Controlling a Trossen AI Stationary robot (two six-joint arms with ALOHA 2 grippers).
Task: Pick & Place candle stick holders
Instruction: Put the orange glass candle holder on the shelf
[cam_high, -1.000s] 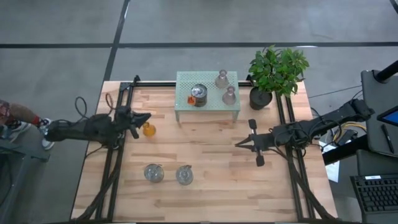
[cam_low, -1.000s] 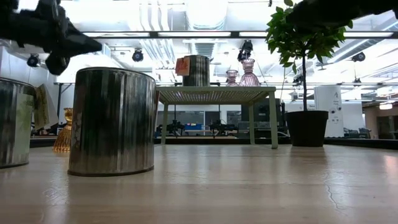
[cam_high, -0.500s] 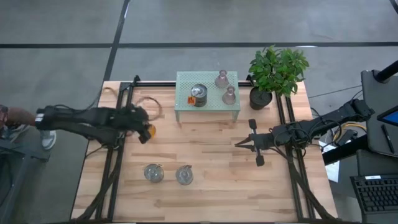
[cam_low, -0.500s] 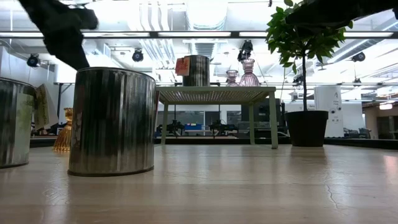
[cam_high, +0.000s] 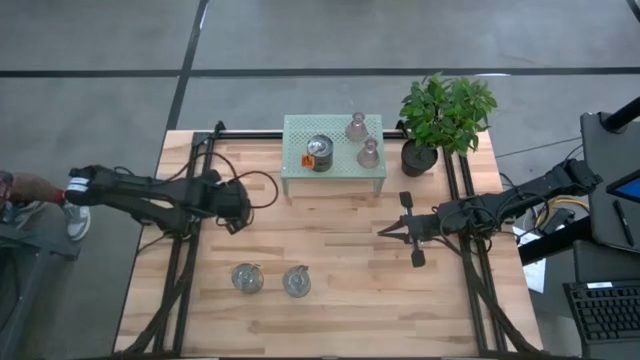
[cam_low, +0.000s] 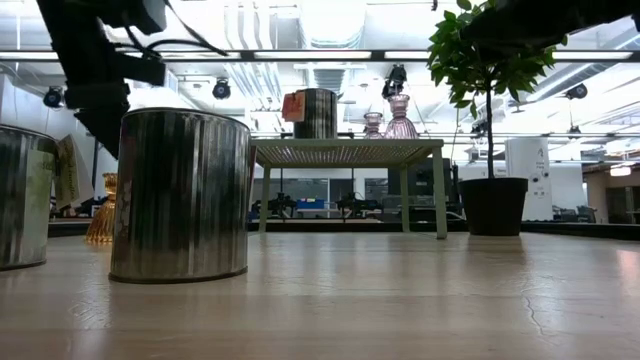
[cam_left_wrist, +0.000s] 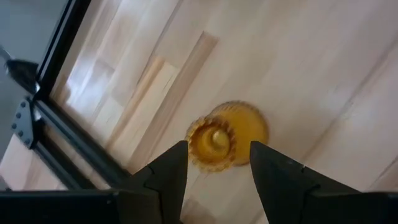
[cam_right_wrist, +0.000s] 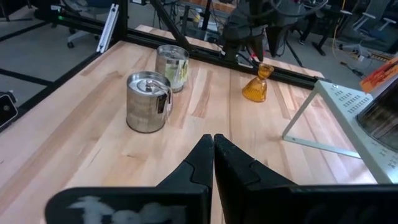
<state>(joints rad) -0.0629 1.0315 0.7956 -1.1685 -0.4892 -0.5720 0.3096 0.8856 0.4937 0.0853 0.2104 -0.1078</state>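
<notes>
1. L gripper: fingers part open, amber glass holder upright on tabletop btwn the tips, not touched.
2. Handling (judged): light, rigid, slick, breakable; grip narrow neck, gentle squeeze.
3. R gripper: fingers closed, empty, idle well away.

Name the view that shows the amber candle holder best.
Left wrist view: the amber candle holder fills the gap between the open left tool. Low view shows its edge; right wrist view shows it small; high view hides it under the arm.
</notes>
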